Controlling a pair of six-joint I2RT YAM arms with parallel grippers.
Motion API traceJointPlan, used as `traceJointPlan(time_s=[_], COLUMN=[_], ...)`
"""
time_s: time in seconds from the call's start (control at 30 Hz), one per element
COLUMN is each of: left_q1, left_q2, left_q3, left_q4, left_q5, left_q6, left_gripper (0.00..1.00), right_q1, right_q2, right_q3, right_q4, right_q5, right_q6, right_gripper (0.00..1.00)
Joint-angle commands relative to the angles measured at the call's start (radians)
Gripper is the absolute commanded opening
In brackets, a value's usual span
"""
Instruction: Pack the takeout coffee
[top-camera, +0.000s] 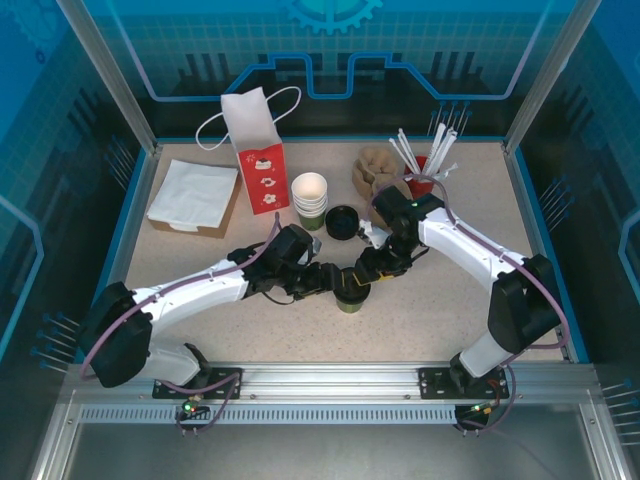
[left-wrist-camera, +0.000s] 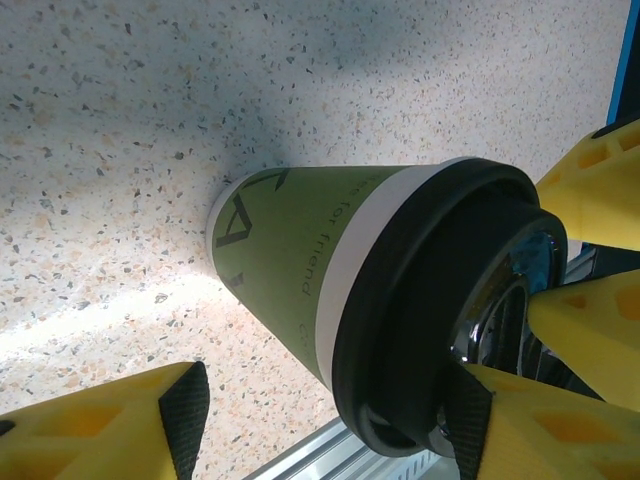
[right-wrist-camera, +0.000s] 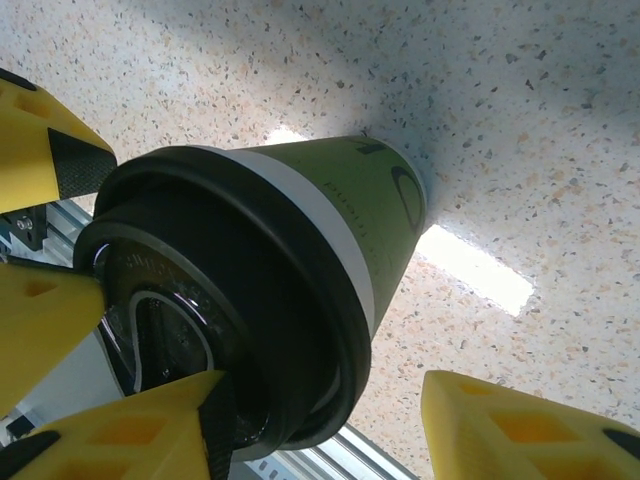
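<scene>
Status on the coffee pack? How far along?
Done: the black lid is on the green cup, which stands upright on the table. In hand: the left gripper and right gripper both have fingertips over the cup's lid, part open, not yet clamped. Left: lift it and load it, probably into the red-and-white bag at the back; the cup stands apart from it.

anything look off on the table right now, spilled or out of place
Nothing spilled or tipped. The takeout coffee stands upright, lid on, between the left gripper and right gripper. Only oddity: a loose black lid lying on the table beside the stack of white cups.
</scene>
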Motion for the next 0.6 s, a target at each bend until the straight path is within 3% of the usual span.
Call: traceJointPlan(time_s=[0.0,0.23,0.57], left_q1=[-0.007,-0.008,-0.012], left_q2=[0.028,0.056,0.085], left_q3=[0.029,0.052,0.060], left_q4=[-0.066,-0.096,-0.144], left_q5=[0.009,0.005,0.002], left_q6=[0.020,0.020,0.021], left_gripper=[0.65,0.63,0.52], right_q1=[0.014,0.020,0.025], right_q2=[0.040,0.061,0.069], right_q3=[-0.004,-0.009,-0.024], right_q4=[-0.047,-0.060,-0.066], right_q5=[0.060,0.081,0.097], right_q6=[-0.006,-0.012,-0.015], right_gripper=[0.50,0.46,0.45])
